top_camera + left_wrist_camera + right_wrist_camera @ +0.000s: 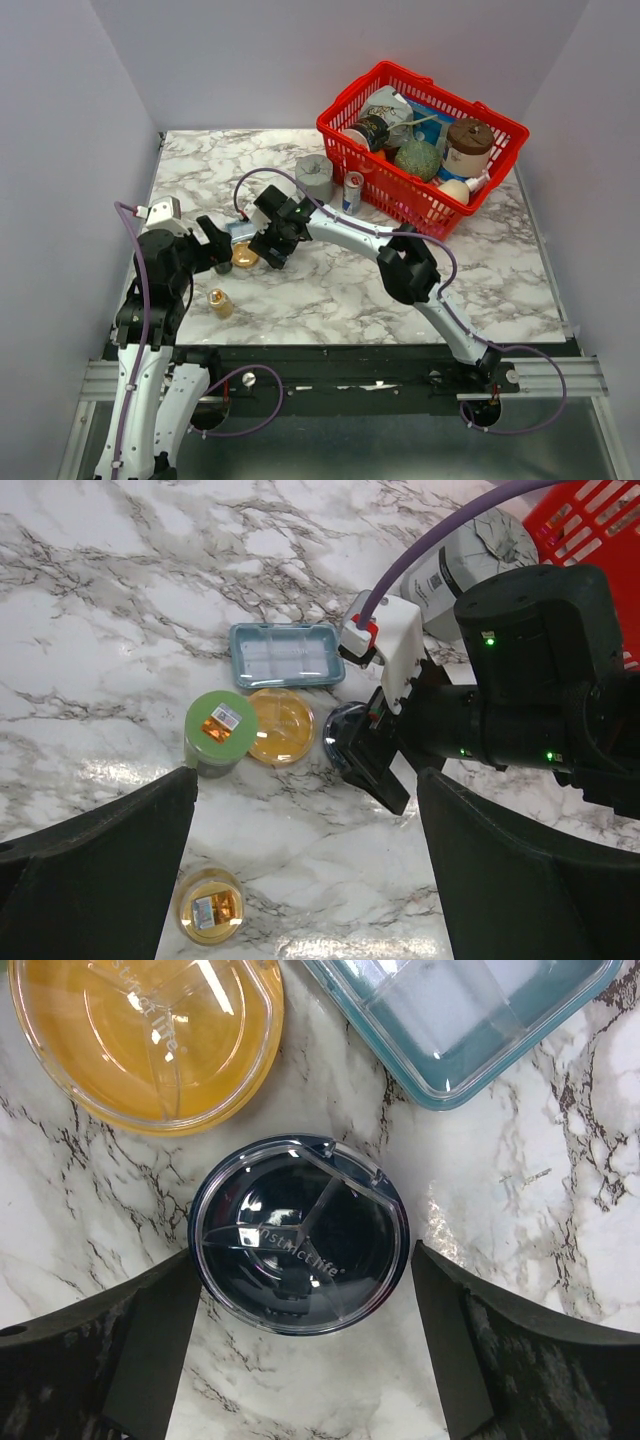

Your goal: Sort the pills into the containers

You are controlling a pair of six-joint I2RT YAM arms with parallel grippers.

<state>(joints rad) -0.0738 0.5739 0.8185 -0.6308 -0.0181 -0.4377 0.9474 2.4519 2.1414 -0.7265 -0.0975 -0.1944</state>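
— Two dishes: where do they sit?
— The blue dish (300,1235) lies flat on the marble table (560,1210), with its clear lid on. The orange dish (145,1035) is just beside it at ten o'clock. A teal tray (470,1015) is near at one o'clock.
— Which arm is nearer?
— The right gripper (300,1265) hangs straight over the blue dish. Its fingers (110,1360) are spread wide, one at nine o'clock of the dish and one at three, and neither seems to touch it. The dish is round, so there is no long axis to line up with.
— And the other?
— The left gripper (307,775) is also spread and empty, and farther off. From it the dishes lie at twelve o'clock, with a green jar (220,730) at nine o'clock of the orange dish. I judge that a straight descent by the right arm would suit.
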